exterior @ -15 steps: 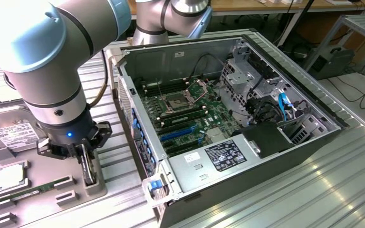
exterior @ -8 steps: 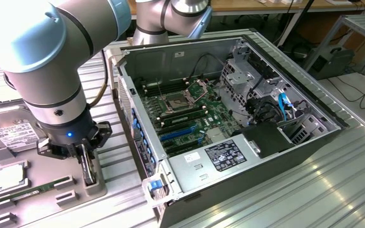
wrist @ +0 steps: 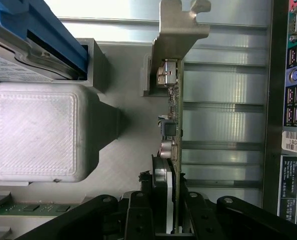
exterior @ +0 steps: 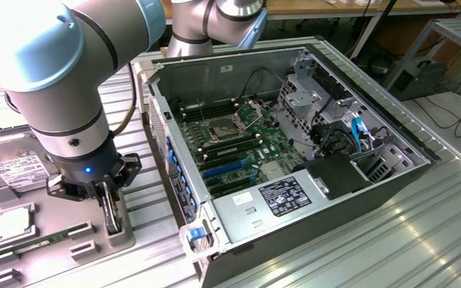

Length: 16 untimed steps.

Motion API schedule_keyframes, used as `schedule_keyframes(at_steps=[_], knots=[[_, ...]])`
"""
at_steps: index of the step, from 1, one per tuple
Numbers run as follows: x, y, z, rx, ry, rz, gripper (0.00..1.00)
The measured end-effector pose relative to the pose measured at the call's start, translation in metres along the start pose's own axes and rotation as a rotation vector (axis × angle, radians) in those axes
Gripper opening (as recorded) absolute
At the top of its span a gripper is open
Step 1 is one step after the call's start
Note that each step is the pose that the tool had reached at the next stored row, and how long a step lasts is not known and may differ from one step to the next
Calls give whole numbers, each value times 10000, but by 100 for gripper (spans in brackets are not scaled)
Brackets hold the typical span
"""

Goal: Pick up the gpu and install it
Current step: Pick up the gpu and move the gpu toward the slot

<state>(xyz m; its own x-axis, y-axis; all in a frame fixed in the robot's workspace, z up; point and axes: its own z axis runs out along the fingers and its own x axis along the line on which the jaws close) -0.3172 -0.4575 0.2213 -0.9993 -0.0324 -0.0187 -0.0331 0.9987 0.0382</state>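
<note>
The gpu [exterior: 113,217] stands on its edge in a grey holder [exterior: 118,235] on the parts tray at the exterior view's left. My gripper [exterior: 110,207] reaches down over it, one finger on each face of the card. In the wrist view the gpu [wrist: 176,100] shows edge-on, its silver bracket [wrist: 179,25] at the end far from my gripper [wrist: 174,212]. The black fingers [wrist: 138,215] press against both of its sides, so the gripper is shut on the card. The open computer case [exterior: 178,84] lies beside the tray, with blue expansion slots [exterior: 226,171] on its motherboard.
The grey tray [exterior: 58,207] also carries a silver hard drive [exterior: 14,171], a processor [exterior: 10,222] and a green memory stick [exterior: 38,243]. A white printed block [wrist: 38,130] sits near the card. The case's rear ports [wrist: 293,75] lie close on the other side.
</note>
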Motion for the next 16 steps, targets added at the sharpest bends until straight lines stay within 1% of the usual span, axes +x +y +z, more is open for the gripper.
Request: schedule_keyframes(at_steps=[6, 16], knots=[[-1, 1, -26, 0, 0, 0, 28], [-2, 5, -121, 0, 0, 0, 28]])
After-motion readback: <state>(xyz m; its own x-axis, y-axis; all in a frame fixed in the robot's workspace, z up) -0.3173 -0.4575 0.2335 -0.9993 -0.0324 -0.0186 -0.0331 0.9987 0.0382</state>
